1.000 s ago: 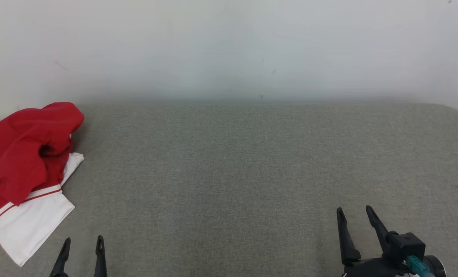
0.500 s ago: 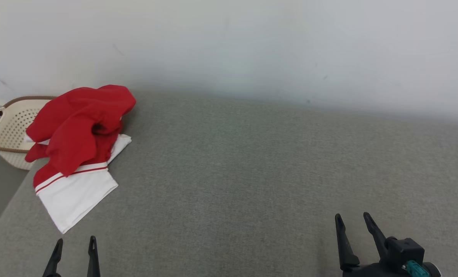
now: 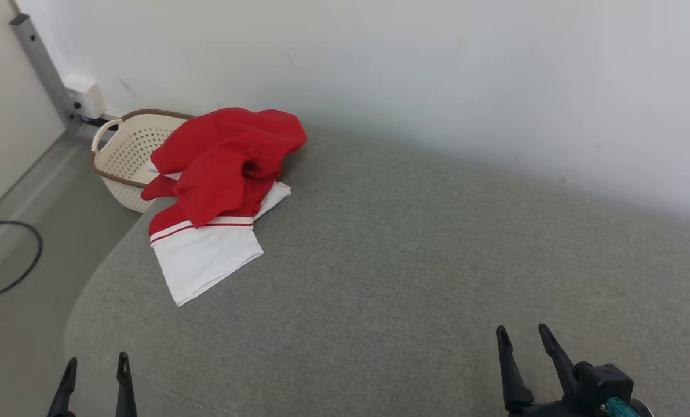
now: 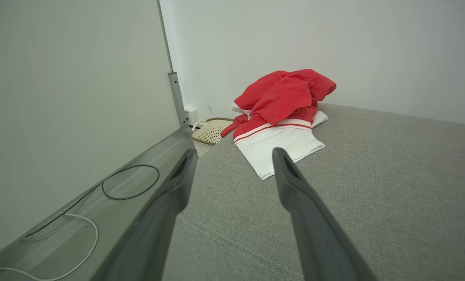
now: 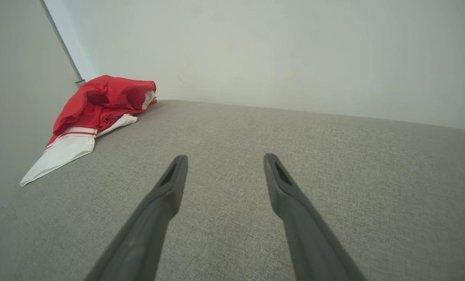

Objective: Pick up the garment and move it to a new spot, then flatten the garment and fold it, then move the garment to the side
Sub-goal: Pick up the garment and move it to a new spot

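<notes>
1. Over the last second the head view has swung toward the robot's left. The garment (image 3: 223,168) was at the frame's left edge and is now at about 10 o'clock, well inside the picture. The heap's shape is unchanged, so the camera turned and the cloth did not move.
2. The garment is a crumpled red and white piece on the far left end of a grey padded surface (image 3: 408,260), close to the wall (image 3: 437,69). Red cloth is bunched on top, and a white panel with red stripes spreads toward the robot.
3. The turn has brought a cream perforated basket (image 3: 121,153) into view on the floor just beyond the garment. Whether the two touch cannot be told. A dark cable loop (image 3: 8,260) lies at 9 o'clock.
4. The left gripper (image 3: 97,359) is at 7 o'clock, its fingers spread and empty. In its wrist view the garment (image 4: 283,101) lies ahead at 12 o'clock, apart from the tips.
5. The right gripper (image 3: 521,328) is at 5 o'clock, released and holding nothing, well apart from the garment (image 5: 99,101).
6. Pickup has not begun. The turn probably lines the robot up to reach, and the left arm is nearer.
</notes>
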Motion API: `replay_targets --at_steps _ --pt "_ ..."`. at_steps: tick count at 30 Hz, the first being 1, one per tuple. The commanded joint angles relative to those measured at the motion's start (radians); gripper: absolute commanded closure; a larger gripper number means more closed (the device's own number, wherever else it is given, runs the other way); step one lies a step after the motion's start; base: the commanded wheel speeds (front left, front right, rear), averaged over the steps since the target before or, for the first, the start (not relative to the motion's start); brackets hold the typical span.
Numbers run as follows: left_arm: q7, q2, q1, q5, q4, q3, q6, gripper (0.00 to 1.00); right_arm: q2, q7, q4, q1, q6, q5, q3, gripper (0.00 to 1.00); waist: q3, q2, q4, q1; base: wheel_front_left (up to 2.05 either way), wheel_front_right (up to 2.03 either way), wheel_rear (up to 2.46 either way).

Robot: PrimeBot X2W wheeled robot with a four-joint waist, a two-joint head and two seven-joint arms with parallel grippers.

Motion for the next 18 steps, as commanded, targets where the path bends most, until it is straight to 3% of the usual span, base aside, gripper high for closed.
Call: replay_targets --at_steps 1,11,18 --pt "-0.005 0.005 0.019 -0.002 -0.004 0.001 0.004 0.00 -0.001 -0.008 0.002 -0.009 0.001 0.008 0.007 0.00 -0.011 0.0000 0.062 0.0000 0.00 0.00 0.00" --pt "-0.005 0.014 0.024 0.000 -0.009 -0.009 0.004 0.00 -0.001 -0.024 0.022 -0.014 0.001 0.031 0.031 0.00 -0.021 0.0000 0.114 0.0000 0.00 0.00 0.00" --pt "-0.012 0.016 0.025 -0.007 -0.002 -0.019 0.001 0.00 -0.001 -0.034 0.036 -0.023 0.001 0.046 0.055 0.00 -0.023 0.0000 0.110 0.0000 0.00 0.00 0.00"
